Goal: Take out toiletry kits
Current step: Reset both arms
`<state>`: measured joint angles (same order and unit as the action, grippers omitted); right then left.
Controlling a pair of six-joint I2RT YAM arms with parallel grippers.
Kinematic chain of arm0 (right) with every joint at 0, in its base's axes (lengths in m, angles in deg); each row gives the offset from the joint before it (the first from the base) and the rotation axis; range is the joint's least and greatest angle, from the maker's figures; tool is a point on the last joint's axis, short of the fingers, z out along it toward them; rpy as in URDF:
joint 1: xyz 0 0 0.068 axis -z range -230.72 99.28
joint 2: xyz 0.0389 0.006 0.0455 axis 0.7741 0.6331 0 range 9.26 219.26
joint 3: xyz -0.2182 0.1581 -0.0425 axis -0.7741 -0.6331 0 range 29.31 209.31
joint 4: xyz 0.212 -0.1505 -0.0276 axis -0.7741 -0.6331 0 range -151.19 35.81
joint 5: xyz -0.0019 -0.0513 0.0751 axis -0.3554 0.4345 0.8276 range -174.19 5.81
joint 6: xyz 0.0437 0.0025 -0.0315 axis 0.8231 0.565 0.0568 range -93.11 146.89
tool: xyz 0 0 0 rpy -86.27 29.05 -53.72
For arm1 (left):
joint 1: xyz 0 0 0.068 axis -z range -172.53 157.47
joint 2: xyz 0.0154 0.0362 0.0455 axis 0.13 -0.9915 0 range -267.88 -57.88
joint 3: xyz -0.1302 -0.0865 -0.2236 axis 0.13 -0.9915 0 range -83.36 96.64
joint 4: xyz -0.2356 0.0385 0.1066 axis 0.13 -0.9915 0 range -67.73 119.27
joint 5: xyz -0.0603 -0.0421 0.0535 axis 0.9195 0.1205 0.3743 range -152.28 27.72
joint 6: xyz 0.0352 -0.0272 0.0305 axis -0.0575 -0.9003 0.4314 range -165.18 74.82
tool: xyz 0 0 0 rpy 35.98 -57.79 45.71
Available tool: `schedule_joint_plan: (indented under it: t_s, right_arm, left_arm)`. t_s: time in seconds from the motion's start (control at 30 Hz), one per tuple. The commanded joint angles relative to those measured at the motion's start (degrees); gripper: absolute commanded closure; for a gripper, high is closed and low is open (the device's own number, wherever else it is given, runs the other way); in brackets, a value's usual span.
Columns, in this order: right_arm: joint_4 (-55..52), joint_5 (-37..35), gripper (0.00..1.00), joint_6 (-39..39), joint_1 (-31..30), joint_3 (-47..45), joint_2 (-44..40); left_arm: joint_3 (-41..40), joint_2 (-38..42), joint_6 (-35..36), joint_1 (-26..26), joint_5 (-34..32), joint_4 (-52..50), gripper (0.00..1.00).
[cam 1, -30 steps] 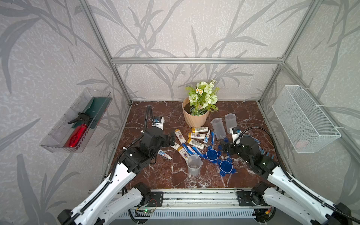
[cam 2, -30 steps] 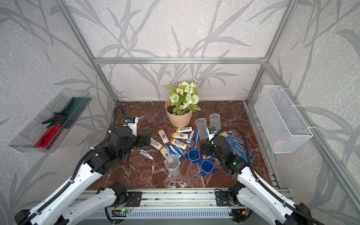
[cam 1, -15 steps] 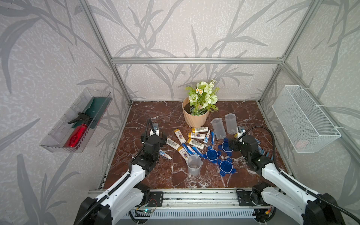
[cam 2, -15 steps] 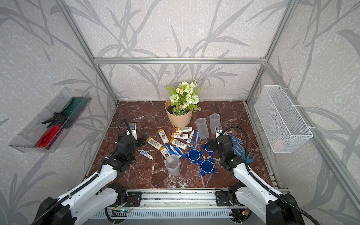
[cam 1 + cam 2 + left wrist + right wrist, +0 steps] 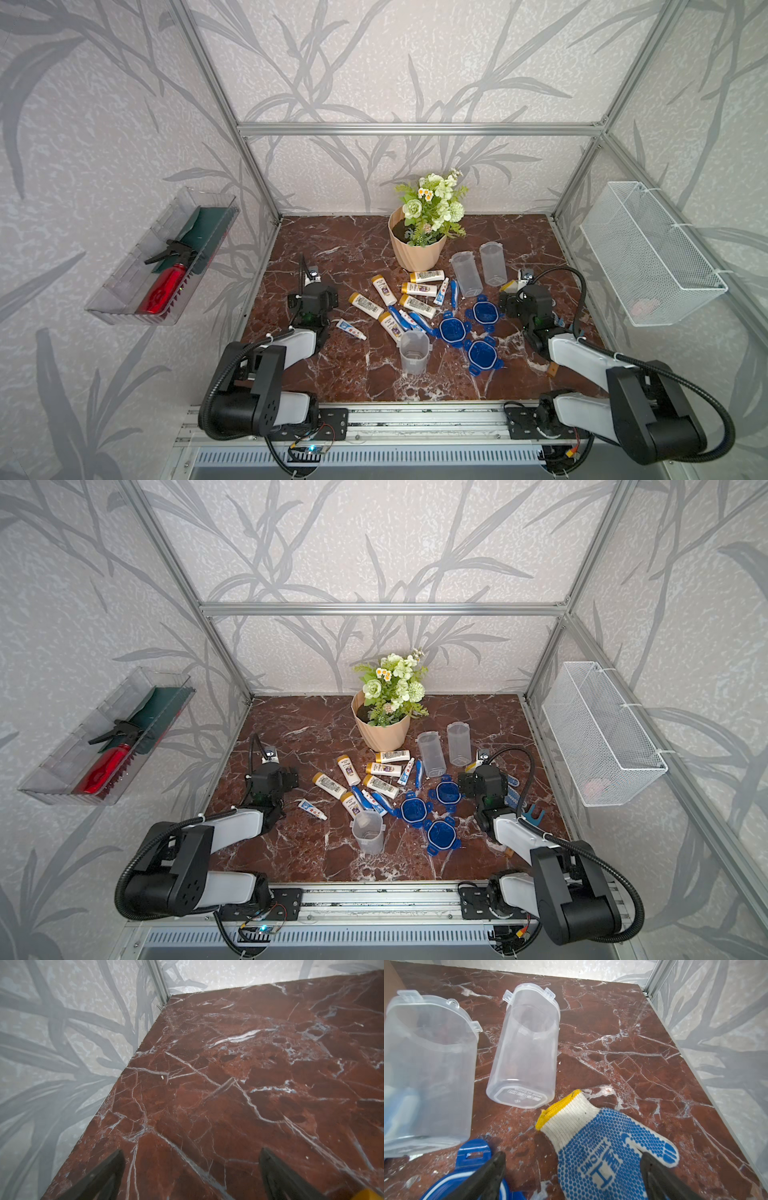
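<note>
The toiletry kits lie loose on the marble table [image 5: 353, 374] in both top views. There are white mini bottles with gold caps [image 5: 419, 289] [image 5: 348, 771], small toothpaste tubes [image 5: 351, 329] [image 5: 312, 809] and slim blue toothbrushes [image 5: 454, 291] [image 5: 418, 769]. My left gripper [image 5: 312, 296] [image 5: 272, 781] [image 5: 191, 1150] is open, left of the pile, over bare marble with nothing between its fingers. To the right of the pile my right gripper [image 5: 524, 297] [image 5: 484, 785] [image 5: 572, 1154] is open and holds nothing. A blue-dotted glove [image 5: 602, 1147] lies on the table under it.
Three clear lidless jars [image 5: 466, 274] [image 5: 493, 264] [image 5: 413, 351] stand around the pile, with three blue clip lids [image 5: 484, 311] beside them. A flower pot [image 5: 417, 249] stands behind. A wire basket [image 5: 648, 257] hangs on the right wall and a clear bin [image 5: 166, 257] on the left wall.
Both arms have folded down and back toward the front rail. The left gripper has shifted a little left, away from the tubes. Both grippers stay open.
</note>
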<state>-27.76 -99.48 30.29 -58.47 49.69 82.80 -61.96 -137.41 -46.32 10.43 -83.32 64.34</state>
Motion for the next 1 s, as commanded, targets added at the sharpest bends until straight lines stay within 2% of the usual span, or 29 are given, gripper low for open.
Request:
schedule_joint_plan:
  t_s: [0.0, 0.07, 0.13, 0.2, 0.23, 0.27, 0.3, 0.33, 0.37, 0.47, 0.6, 0.73, 0.97]
  right_arm:
    - [8.62, 1.07, 0.01, 1.35, 2.53, 3.11, 4.66]
    - [10.88, 2.48, 0.01, 1.4, 3.94, 4.41, 7.5]
    - [12.85, 2.03, 0.01, 0.2, 4.13, 4.83, 9.74]
    - [19.36, 3.69, 0.01, -1.48, 3.83, 3.27, 11.28]
    - [19.03, 5.85, 0.01, -2.0, 3.79, 2.92, 10.81]
    - [20.23, 8.51, 0.01, -3.14, 3.79, 1.77, 10.83]
    - [23.92, 9.69, 0.01, -3.5, 3.79, -0.24, 12.54]
    - [34.34, 9.74, 0.01, -3.7, 3.79, -2.74, 16.84]
    - [45.88, 10.43, 0.01, -4.41, 3.78, -5.75, 19.81]
    - [37.62, 6.5, 0.01, -2.34, 3.88, -5.44, 14.94]
    - [38.89, 7.24, 0.01, -4.35, 3.12, -3.71, 17.54]
    - [30.27, 9.84, 0.01, -5.24, 2.92, 0.16, 16.84]
    - [31.94, 10.1, 0.01, -5.63, 2.83, -0.3, 17.24]
  left_arm:
    - [1.05, -1.86, -3.36, -2.96, 5.32, 8.71, 0.01]
    - [-1.11, -6.07, -5.38, -4.74, 6.33, 16.43, 0.01]
    - [-3.3, -11.39, -3.32, -5.51, 10.09, 27.91, 0.01]
    - [-1.23, -7.38, -5.4, -5.79, 9.74, 16.92, 0.01]
    - [-0.54, -7.02, -5.36, -5.86, 9.93, 15.28, 0.01]
    - [-0.92, -8.2, -4.67, -5.86, 10.66, 17.76, 0.01]
    - [-1.8, -9.71, -4.04, -5.87, 11.04, 22.28, 0.01]
    - [-2.42, -10.59, -3.49, -5.96, 11.01, 24.88, 0.01]
    - [-2.29, -9.49, -4.39, -6.04, 10.69, 22.27, 0.01]
    - [-2.01, -9.87, -3.77, -6.04, 10.51, 22.79, 0.01]
    - [-2.0, -9.78, -3.76, -6.03, 10.48, 22.67, 0.01]
    - [-2.03, -9.85, -3.67, -6.02, 10.5, 22.66, 0.01]
    - [-2.06, -9.8, -3.64, -5.93, 10.58, 22.61, 0.01]
